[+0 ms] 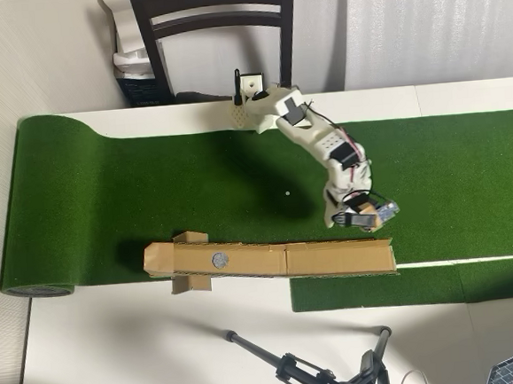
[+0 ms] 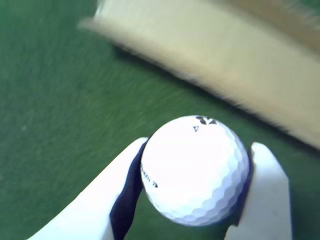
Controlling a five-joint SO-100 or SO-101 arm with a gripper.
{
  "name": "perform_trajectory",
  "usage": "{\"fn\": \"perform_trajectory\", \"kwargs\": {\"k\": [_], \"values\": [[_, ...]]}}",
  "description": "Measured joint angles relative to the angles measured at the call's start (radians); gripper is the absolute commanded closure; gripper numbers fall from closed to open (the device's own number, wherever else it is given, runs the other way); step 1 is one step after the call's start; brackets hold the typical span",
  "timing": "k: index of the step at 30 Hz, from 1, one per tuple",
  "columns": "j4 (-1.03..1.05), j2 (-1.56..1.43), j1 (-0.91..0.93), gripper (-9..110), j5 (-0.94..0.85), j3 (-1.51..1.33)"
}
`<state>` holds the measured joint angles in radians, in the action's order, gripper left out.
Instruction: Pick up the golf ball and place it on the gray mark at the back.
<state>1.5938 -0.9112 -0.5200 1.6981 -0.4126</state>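
White and dimpled, the ball (image 2: 195, 171) sits pinched in my pincer (image 2: 195, 172), one finger pressed on each flank, roughly at its widest line. It looks hard and light, I judge, with a slick shell that could squirt out if the squeeze drifts off centre, so this hold across the middle seems right. In the wrist view green turf (image 2: 55, 90) lies below and a cardboard strip (image 2: 220, 55) runs blurred across the top. In the overhead view my pincer (image 1: 368, 216) hangs near the right end of that strip (image 1: 333, 257), while the gray mark (image 1: 219, 260) sits well apart toward its left end, on the cardboard. The ball is off the turf.
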Motion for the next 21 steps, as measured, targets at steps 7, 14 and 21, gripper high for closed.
{"fn": "perform_trajectory", "kwargs": {"k": [7, 14, 21], "values": [[0.000, 0.000, 0.124, 78, -0.193, 0.104], [0.000, 0.000, 0.222, 78, -0.397, 0.169], [0.000, 0.000, 0.328, 78, -0.538, 0.198]]}}
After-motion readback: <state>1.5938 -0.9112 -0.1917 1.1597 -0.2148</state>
